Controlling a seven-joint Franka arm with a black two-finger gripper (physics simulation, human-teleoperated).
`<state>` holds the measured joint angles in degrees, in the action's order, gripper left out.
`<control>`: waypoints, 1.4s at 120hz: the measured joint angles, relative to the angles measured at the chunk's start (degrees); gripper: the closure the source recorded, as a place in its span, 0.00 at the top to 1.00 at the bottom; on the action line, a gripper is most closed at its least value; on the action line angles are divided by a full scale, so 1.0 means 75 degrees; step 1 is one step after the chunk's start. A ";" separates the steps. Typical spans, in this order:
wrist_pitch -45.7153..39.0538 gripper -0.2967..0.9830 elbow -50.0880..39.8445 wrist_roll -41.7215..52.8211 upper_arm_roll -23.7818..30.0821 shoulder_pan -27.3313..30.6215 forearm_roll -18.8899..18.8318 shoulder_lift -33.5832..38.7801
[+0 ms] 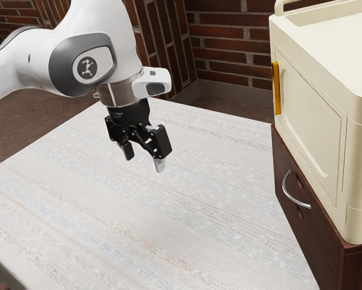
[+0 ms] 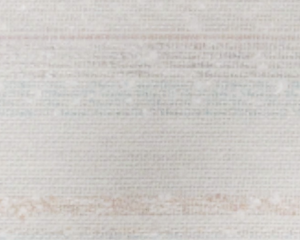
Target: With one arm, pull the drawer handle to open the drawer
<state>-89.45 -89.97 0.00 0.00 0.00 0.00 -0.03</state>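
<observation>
Low at the right edge of the frame, look for the dark drawer (image 1: 316,237), seemingly flush and so probably closed, with the curved metal handle (image 1: 295,200) on its front. Aim for the middle of the bow, one finger above and one below, and close fully before pulling. Draw straight out, toward the left of the frame, level and slow; any twist could slip the grip or bind the drawer. Just above, on the cream box (image 1: 316,115), leave the yellow handle (image 1: 276,89) alone, and keep the wrist clear of it on the way in. Farther off, over the rug (image 1: 168,229) and left of centre in the upper half: jaws apart, moderately open, empty, pointing down, well apart from the metal handle. First carry the arm (image 1: 87,60) across to the right and down, turning the jaws to face the drawer, still open, before easing in.
</observation>
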 joint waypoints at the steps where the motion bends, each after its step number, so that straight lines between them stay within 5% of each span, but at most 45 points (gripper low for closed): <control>1: 0.0037 0.77 0.0306 0.0002 -0.0497 -0.0491 0.0082 -0.0218; 5: 0.0168 0.76 0.1155 0.0012 -0.1856 -0.1593 0.0362 -0.0858; 11: 0.0330 0.76 0.1754 0.0024 -0.2824 -0.1468 0.0662 -0.1309; 29: 0.0630 0.77 0.2124 0.0048 -0.3431 -0.1000 0.1094 -0.1577; 51: 0.0810 0.77 0.2187 0.0039 -0.3474 -0.1058 0.1229 -0.1546; 76: 0.0967 0.77 0.2390 -0.0604 -0.3168 -0.1261 0.1165 -0.0236; 94: 0.0976 0.77 0.2391 -0.2356 -0.2025 -0.1348 -0.0481 -0.0109; 104: 0.0850 0.77 0.2385 -0.3347 -0.1732 -0.1829 -0.0795 -0.0289; 123: 0.0148 0.77 0.2355 -0.4902 -0.1464 -0.3551 -0.0240 -0.0998; 142: -0.0434 0.77 0.1872 -0.6155 -0.1497 -0.3158 0.0596 -0.1059; 168: -0.1935 0.77 -0.0759 -0.7535 -0.1500 -0.3417 0.0760 0.0593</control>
<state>-103.96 -95.66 -56.51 -11.25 -25.63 5.70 4.41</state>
